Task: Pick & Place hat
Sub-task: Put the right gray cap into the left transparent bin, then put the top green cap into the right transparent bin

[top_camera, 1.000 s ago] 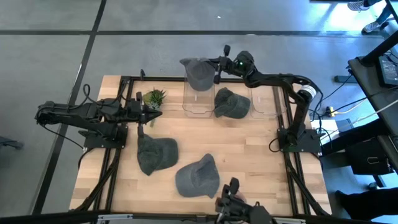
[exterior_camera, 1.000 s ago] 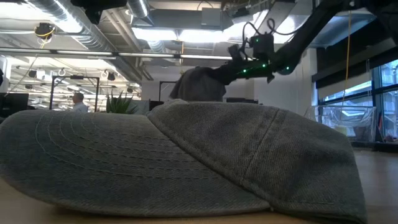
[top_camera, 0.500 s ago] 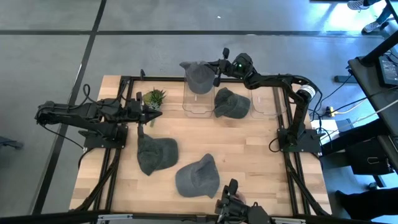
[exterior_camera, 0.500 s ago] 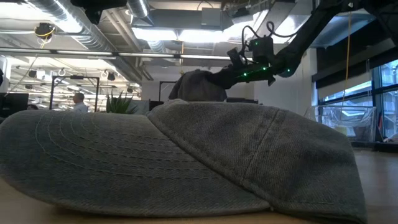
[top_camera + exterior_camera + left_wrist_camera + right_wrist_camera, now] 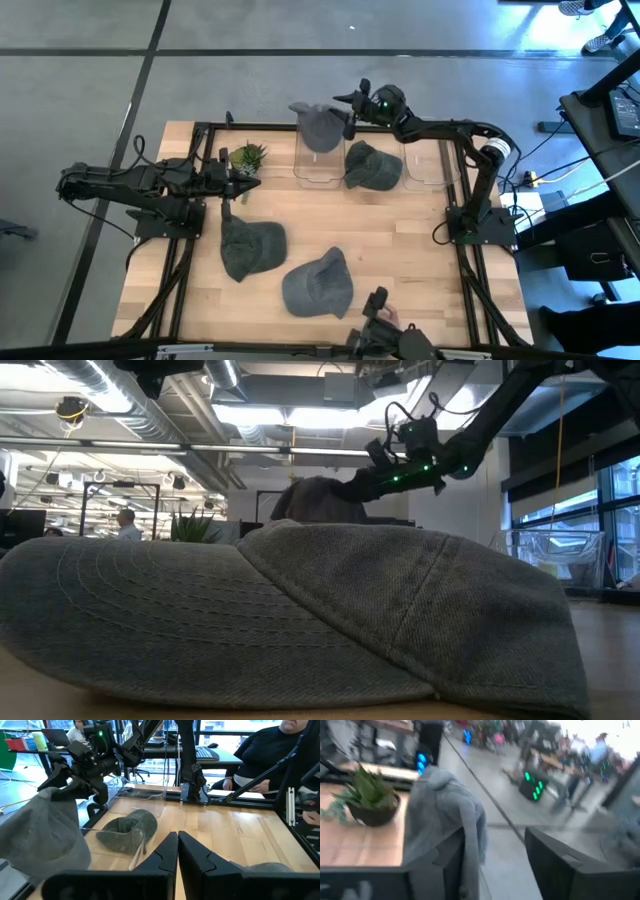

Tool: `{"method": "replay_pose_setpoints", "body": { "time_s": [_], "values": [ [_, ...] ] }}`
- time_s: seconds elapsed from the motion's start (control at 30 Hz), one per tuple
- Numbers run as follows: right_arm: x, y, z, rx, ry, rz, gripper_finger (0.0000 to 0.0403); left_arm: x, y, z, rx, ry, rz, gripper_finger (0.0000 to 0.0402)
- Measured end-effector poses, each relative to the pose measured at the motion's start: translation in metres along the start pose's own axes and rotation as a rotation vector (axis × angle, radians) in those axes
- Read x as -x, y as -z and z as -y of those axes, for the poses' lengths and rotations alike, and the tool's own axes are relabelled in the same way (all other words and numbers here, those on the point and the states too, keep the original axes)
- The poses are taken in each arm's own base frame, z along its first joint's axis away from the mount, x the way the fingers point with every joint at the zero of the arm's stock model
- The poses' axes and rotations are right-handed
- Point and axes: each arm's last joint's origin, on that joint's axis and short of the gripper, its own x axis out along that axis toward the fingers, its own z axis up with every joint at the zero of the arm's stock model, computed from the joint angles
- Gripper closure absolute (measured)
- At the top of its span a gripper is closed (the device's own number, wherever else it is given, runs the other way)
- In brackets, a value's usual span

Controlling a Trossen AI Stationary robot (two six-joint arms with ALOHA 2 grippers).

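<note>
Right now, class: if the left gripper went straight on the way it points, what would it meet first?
The left gripper, jaws shut, points across the table toward the right arm's side. First in line looks to be the right arm's base; the potted plant sits just beside that path. The gripper is held high.

A potted plant (image 5: 246, 157) stands beside 2 clear bins (image 5: 432, 163).

The right arm reached from its base at the desk's right edge across to the far side, elbow raised, its gripper (image 5: 345, 112) held high with the fingers (image 5: 445, 865) spread wide. The left arm was held high and outstretched along the left side, its gripper (image 5: 243, 184) with fingers (image 5: 165, 857) pressed together.
</note>
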Motion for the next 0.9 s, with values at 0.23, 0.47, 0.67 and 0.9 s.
{"method": "replay_pose_setpoints", "body": {
  "time_s": [0.23, 0.47, 0.67, 0.9],
  "values": [
    [0.018, -0.02, 0.005, -0.035, 0.079, -0.149, 0.0183, 0.0, 0.0, -0.001, -0.002, -0.035, 0.002, 0.0397],
    [0.047, -0.052, 0.008, -0.091, 0.116, -0.224, 0.0182, 0.0, 0.0, -0.001, -0.002, -0.052, 0.003, 0.0394],
    [0.083, -0.067, -0.011, -0.022, -0.025, -0.432, 0.0182, 0.0, 0.0, -0.001, -0.002, -0.05, 0.003, 0.0398],
    [0.103, -0.059, -0.046, -0.041, -0.235, -0.701, 0.0187, 0.0, 0.0, -0.001, -0.003, -0.05, 0.003, 0.0397]
  ]
}}
